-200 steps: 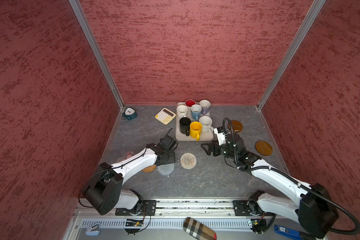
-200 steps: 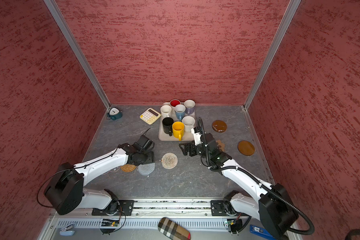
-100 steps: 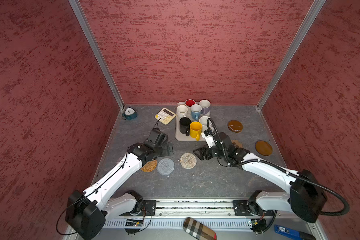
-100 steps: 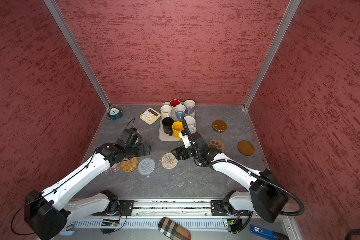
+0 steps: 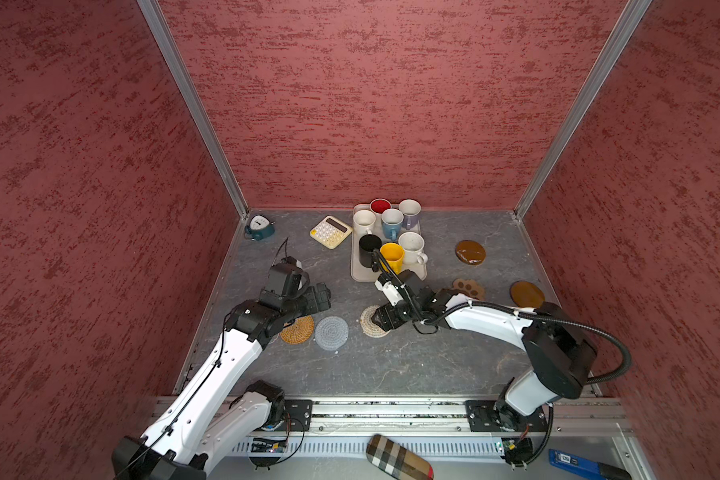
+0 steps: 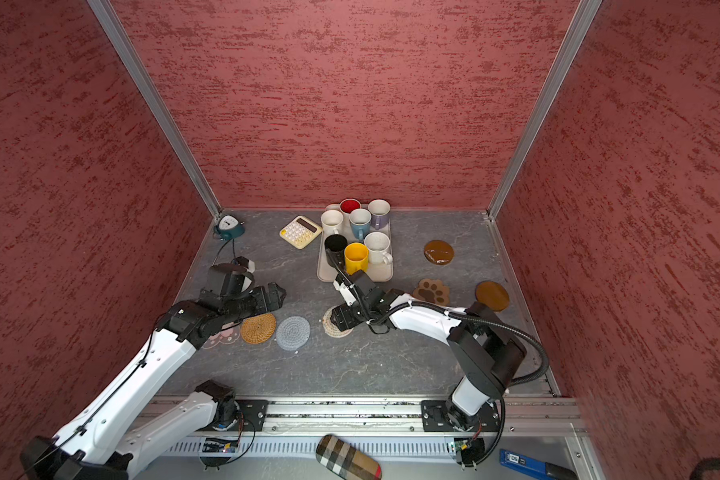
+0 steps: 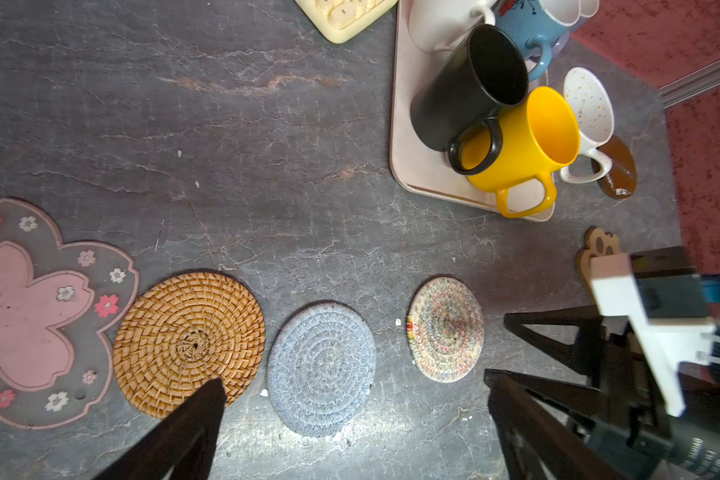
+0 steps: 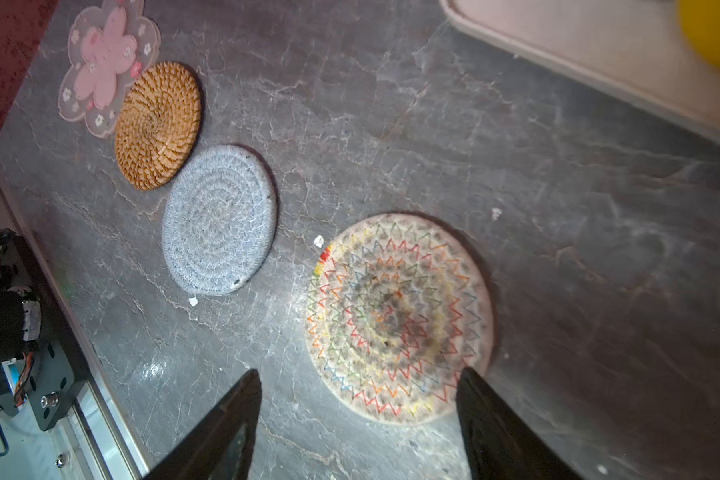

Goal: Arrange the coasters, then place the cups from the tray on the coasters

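The left tool (image 5: 321, 296) has spread wide and lifted off empty, leaving the grey coaster (image 5: 331, 332) flat on the desk (image 5: 391, 365) beneath it. The right tool (image 8: 358, 374), open but narrowing, has come over the beige coaster (image 8: 400, 316), probably its next pick.

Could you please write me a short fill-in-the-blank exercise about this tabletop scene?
1. The tray holds ____ cups.
2. Between the black cup and the speckled white cup stands the ____ cup.
3. The right hand hangs over the zigzag-stitched coaster with its jaws ____.
Missing words: seven; yellow; open.
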Robot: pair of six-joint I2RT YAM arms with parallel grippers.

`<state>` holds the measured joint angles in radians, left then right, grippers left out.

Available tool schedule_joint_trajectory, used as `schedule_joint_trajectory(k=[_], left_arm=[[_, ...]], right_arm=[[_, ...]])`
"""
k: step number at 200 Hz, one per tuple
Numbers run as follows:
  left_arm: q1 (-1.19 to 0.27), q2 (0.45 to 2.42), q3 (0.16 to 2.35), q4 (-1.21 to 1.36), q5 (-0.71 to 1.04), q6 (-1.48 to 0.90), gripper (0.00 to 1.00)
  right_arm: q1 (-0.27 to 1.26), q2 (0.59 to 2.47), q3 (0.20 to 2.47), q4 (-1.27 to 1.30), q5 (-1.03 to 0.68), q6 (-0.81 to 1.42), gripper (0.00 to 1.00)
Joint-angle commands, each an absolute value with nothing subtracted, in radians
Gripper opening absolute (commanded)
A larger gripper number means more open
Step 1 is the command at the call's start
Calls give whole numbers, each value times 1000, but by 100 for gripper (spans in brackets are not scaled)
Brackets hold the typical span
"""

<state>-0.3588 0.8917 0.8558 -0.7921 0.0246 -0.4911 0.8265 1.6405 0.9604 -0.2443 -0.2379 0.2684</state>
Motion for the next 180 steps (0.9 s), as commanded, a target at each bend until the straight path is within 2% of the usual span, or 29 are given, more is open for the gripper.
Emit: schedule_joint_trajectory(k=[1,41,180], left_arm=[[-346,874,863,-798,53,-464,100],[-330,862,853,-794,67,-457,100],[-324,848,851,-779,71,-471,99]], right_arm=[[850,1671,993,-271,-216,251,73],[857,1699,965,-212,-270,288,73],[859,1804,997,-124,-289,304,71]])
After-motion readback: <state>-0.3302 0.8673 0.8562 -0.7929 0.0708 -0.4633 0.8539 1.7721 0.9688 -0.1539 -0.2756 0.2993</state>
